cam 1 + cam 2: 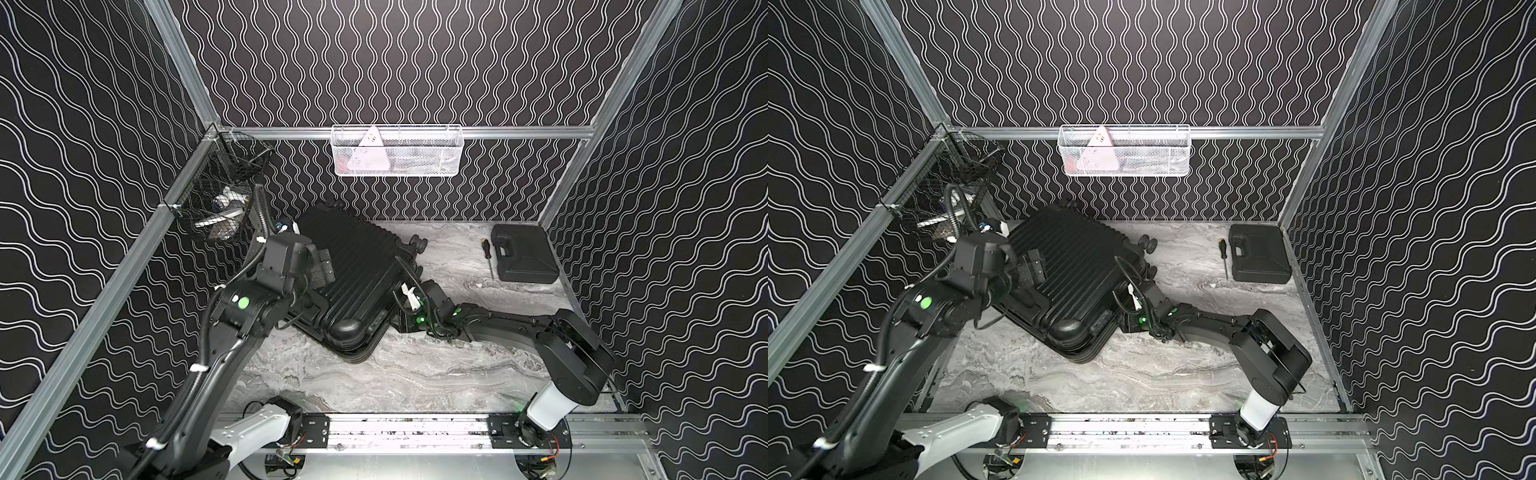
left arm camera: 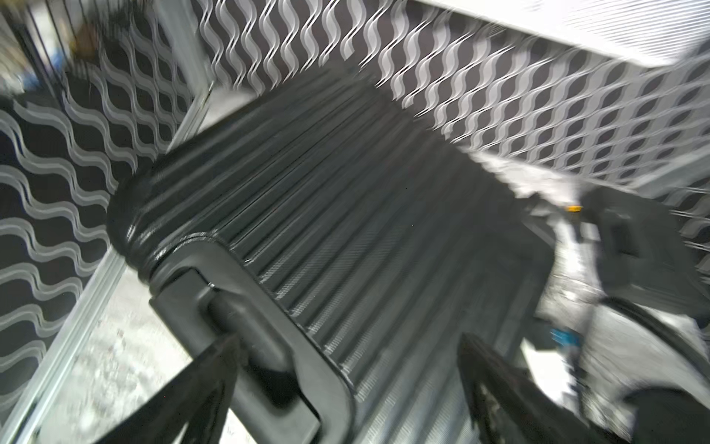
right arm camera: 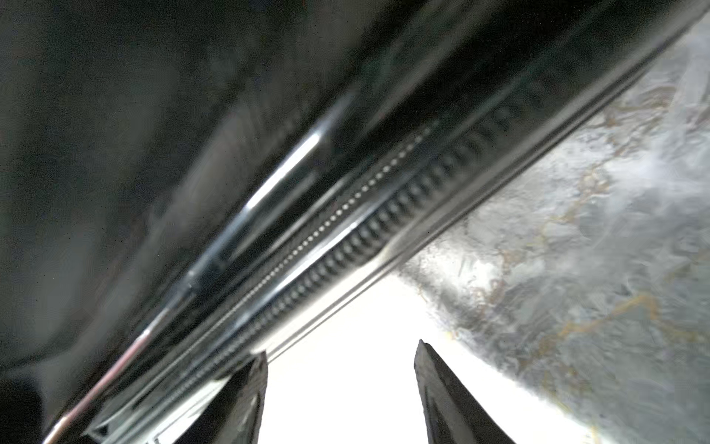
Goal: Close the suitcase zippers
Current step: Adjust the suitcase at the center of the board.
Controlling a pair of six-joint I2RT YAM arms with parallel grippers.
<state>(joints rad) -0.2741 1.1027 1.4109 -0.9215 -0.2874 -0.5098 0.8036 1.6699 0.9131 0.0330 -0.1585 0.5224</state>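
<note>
Top views are bounded at the near edge by a rail (image 1: pixel 415 432) on which both arm bases are mounted. Beyond it a marbled table (image 1: pixel 415 382) is seen. The suitcase (image 1: pixel 353 266) is laid flat on it, left of centre and set diagonally, with its wheels (image 1: pixel 419 243) turned to the far right.

The left gripper (image 2: pixel 347 338) is held above the suitcase's left side. In the blurred left wrist view its jaws are spread wide and nothing is gripped; the handle (image 2: pixel 249 330) is seen just beside one finger (image 2: pixel 207 384).

The right gripper (image 3: pixel 342 348) is set low to the table at the suitcase's right edge. Its jaws are parted with only bright table between them, and one fingertip (image 3: pixel 253 376) is just beside the rim. The zippers (image 3: pixel 384 215) are seen there as a toothed track along the rim; it seems closed on this stretch, though focus is poor.

At the far right a tool case (image 1: pixel 523 257) is laid with a screwdriver (image 1: pixel 487 257) just left of it. A white basket (image 1: pixel 395 151) is hung on the far wall and a black basket (image 1: pixel 220 199) on the left wall.
</note>
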